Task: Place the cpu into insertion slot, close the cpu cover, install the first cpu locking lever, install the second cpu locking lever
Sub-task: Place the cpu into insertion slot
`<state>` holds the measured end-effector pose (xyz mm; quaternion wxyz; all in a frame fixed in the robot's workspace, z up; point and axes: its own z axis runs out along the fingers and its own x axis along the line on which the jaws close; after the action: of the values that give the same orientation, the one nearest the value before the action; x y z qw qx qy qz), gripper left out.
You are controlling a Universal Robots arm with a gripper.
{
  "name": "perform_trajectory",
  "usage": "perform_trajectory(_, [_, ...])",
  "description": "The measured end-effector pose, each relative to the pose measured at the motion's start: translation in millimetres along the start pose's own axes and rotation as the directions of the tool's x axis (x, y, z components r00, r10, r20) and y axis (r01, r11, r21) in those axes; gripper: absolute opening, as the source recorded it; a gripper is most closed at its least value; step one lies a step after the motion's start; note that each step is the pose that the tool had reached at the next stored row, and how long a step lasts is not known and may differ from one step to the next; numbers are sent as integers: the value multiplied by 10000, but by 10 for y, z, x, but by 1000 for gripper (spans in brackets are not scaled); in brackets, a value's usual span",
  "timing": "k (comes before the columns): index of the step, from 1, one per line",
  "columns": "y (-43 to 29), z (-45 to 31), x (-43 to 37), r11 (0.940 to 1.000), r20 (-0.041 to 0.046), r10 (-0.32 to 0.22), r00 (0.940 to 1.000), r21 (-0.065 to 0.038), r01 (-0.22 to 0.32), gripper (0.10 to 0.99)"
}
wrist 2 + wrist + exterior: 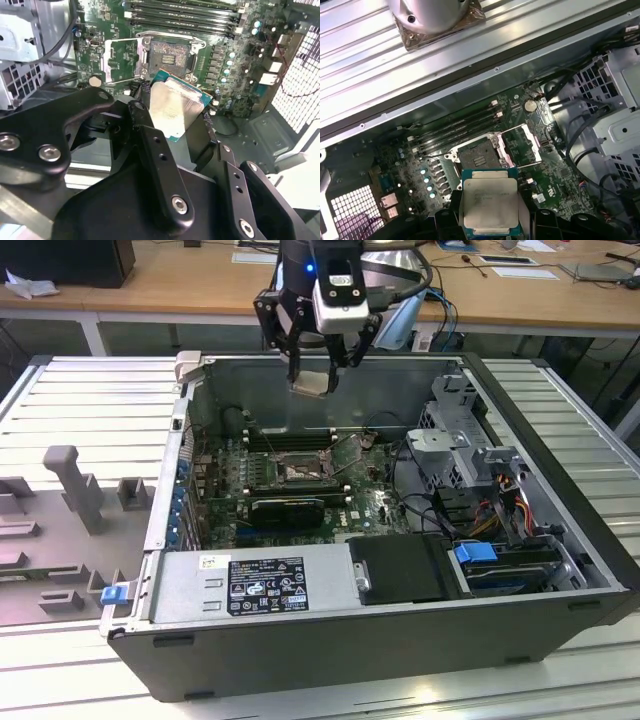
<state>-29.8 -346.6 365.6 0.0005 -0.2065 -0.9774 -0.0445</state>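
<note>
My gripper (315, 372) hangs above the open computer case, shut on the cpu (312, 383), a flat square chip with a pale metal face. In both wrist views the cpu (175, 107) (490, 205) sits between the black fingers (142, 107), well above the green motherboard (375, 505). The insertion slot (479, 157) (167, 55) lies below and ahead of the chip, with its brownish contact field bare. The cpu cover (522, 144) (121, 60) is swung open and rests beside the slot. From the exterior view the slot (300, 472) is straight under the gripper.
Long black memory slots (455, 130) run along the slot's far side. A black card (288, 510) stands on the near side. A drive cage and cables (470, 470) fill the exterior view's right. The labelled metal box (265, 585) closes the front. A grey fixture (75, 485) stands outside.
</note>
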Motion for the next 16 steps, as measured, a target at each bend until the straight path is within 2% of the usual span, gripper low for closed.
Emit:
perform_trajectory(6, [0, 3, 0, 9978, 57, 660, 9978, -15, -660, 525])
perform_trajectory(16, [0, 5, 0, 9852, 147, 1717, 9850, -46, -1716, 525])
